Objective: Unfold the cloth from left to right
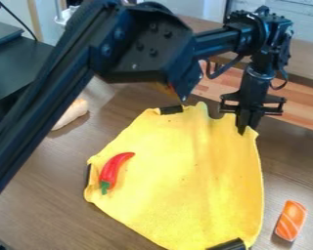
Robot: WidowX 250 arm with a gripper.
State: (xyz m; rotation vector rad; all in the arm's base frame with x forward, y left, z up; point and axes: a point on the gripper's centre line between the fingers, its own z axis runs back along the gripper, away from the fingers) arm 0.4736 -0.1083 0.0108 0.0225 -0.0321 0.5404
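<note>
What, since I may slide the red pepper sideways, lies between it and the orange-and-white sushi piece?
In the camera view, the yellow cloth, then brown tabletop before the sushi piece.

One yellow cloth (pixel 185 176), with three black clip-like pieces (pixel 229 245) along its edges: one at the top, one at the left, one at the bottom. Just one red chili pepper (pixel 113 171), on the cloth's left part. One piece of salmon sushi (pixel 291 220), right of the cloth. One beige object (pixel 73 114), partly hidden, kind unclear, up and left of the cloth. One gripper (pixel 248 123), at the cloth's upper right corner.
</note>
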